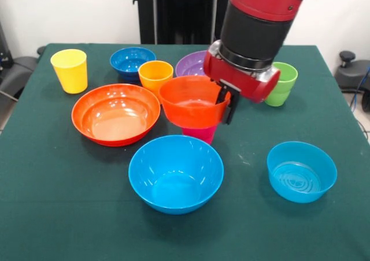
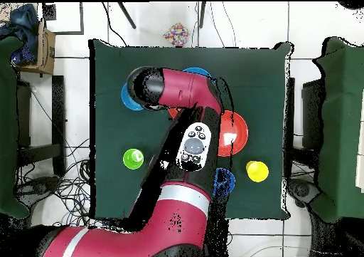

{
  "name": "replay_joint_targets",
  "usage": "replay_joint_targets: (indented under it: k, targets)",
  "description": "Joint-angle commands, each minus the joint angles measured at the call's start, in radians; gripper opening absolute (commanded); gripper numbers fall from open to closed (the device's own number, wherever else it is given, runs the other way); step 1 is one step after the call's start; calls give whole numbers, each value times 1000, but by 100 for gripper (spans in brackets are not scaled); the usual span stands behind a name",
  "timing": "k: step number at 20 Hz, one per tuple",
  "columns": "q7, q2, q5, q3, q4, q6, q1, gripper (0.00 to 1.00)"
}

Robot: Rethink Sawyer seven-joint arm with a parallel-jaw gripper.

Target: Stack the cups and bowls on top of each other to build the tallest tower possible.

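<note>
Nearest me sits the large light-blue bowl on the green surface, with the large orange bowl behind it to the left. I count six bowls: those two, a purple one at the back, a small light-blue one at the right, a dark-blue one, and the small orange bowl. My fingers are clamped on that small orange bowl's right rim, holding it over the pink cup. Four cups: yellow, orange, green, pink.
</note>
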Motion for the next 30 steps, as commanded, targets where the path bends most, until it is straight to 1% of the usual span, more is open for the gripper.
replay_joint_targets:
  k: [1, 6, 11, 16, 22, 25, 30]
  targets:
    - [-106, 1, -91, 137, 98, -68, -20, 0]
    - [-115, 45, -101, 131, 23, -37, -22, 0]
    - [-113, 84, -120, 132, -18, -46, -30, 0]
    - [-61, 146, -130, 126, -70, -91, -11, 0]
    - [-45, 191, -128, 117, -165, -31, 0, 0]
    - [-65, 216, -120, 130, -213, 3, -12, 0]
    - [-92, 247, -111, 151, -262, 16, -27, 0]
